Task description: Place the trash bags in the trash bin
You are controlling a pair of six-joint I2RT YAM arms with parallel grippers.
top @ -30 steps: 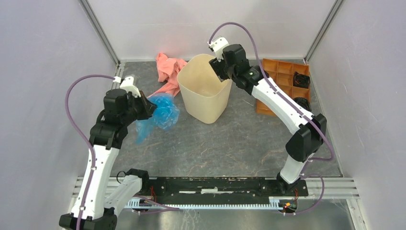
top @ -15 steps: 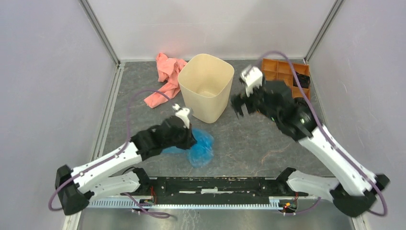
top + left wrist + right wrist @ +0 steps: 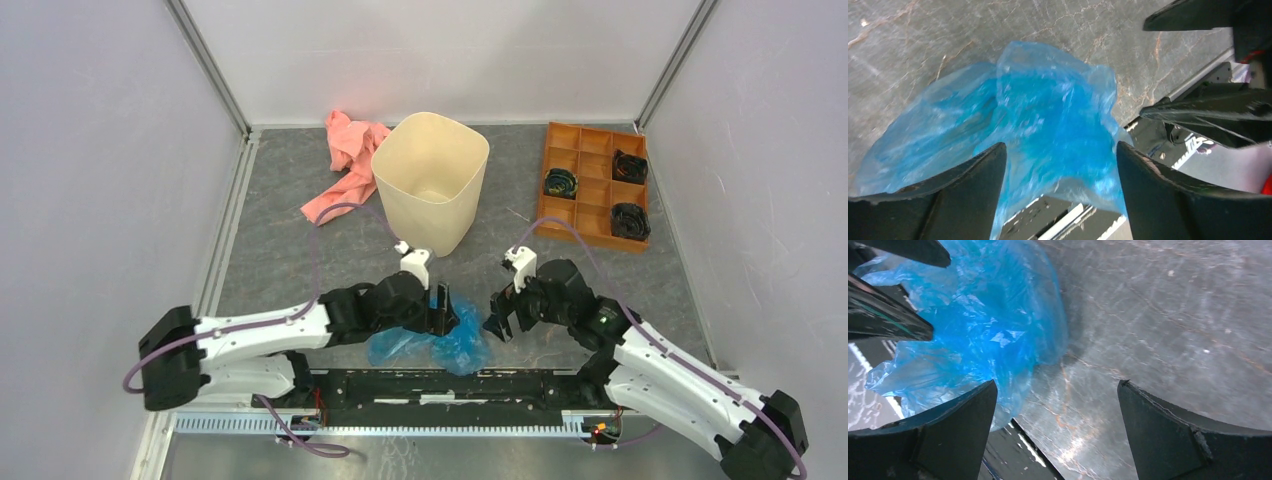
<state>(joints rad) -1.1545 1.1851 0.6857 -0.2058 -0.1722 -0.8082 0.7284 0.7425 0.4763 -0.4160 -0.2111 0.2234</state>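
Observation:
The blue trash bag (image 3: 432, 343) lies crumpled on the grey table at its near edge, partly over the black rail. My left gripper (image 3: 441, 314) hovers just over the bag, open; in the left wrist view the bag (image 3: 1048, 110) spreads between and beyond the left gripper (image 3: 1060, 146) without being pinched. My right gripper (image 3: 497, 324) is open just right of the bag; the right wrist view has the bag (image 3: 983, 325) at the left, beside the right gripper (image 3: 1058, 383). The cream trash bin (image 3: 431, 184) stands upright farther back, apart from both grippers.
A pink cloth (image 3: 345, 165) lies left of the bin by the back wall. An orange compartment tray (image 3: 594, 204) with black items sits at the back right. The black base rail (image 3: 450, 385) runs along the near edge under the bag's front.
The left arm carried the bag from left of the bin down to the near edge, then opened and let it go. The right arm swung from the bin's rim down beside the bag.

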